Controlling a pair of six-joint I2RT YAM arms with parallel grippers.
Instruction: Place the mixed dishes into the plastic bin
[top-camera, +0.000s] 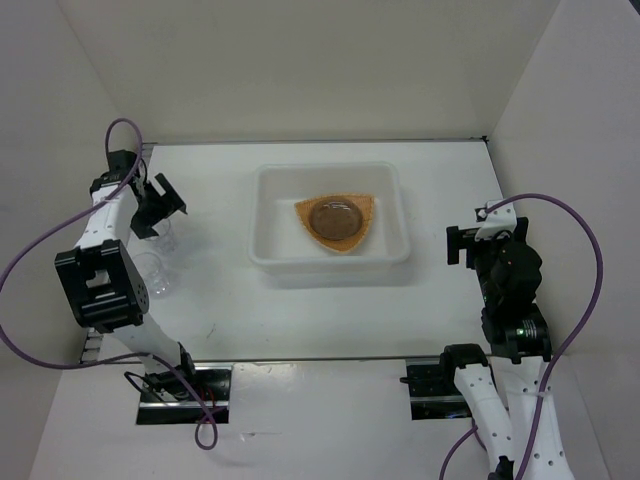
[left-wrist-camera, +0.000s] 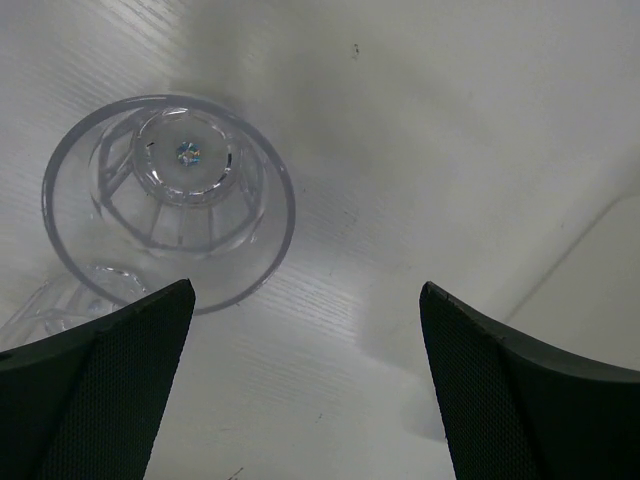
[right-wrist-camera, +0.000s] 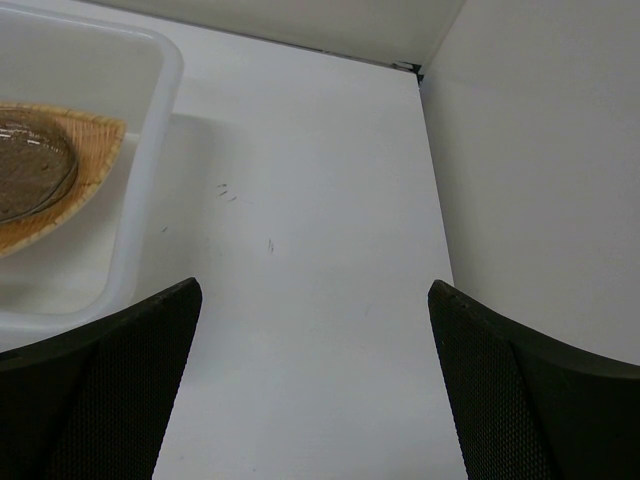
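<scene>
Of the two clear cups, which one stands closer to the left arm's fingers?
The far cup, right beside the left fingers in the top view. The other cup stands nearer the arm bases.

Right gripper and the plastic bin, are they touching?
Apart. The top external view shows bare table between the open right gripper and the plastic bin.
</scene>
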